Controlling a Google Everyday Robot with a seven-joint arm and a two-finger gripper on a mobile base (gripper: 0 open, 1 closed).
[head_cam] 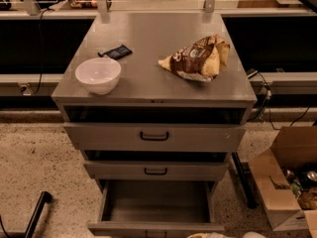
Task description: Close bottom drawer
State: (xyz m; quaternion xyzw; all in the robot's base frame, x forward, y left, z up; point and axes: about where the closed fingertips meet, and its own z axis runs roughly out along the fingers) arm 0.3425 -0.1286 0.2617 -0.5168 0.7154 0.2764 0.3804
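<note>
Standing pulled far out at the foot of the grey cabinet (153, 33), the bottom drawer (156, 207) showed a plain grey inside with nothing in it, its low front panel reaching almost to the lower edge of the view. Above it sat the middle drawer (155, 171) and the top drawer (154, 137), each with a dark bar handle and a dark gap over its front. On the cabinet's top stood a white bowl (98, 74), a small dark packet (115, 51) behind it, and a brown and yellow snack bag (198, 58) to the right; its pale print was perhaps a figure 8, otherwise unreadable. The gripper (220, 235) showed only as a pale sliver at the bottom edge, just before the drawer's front; its state could not be told. An open cardboard box (277, 182) stood on the speckled floor (34, 157).
</note>
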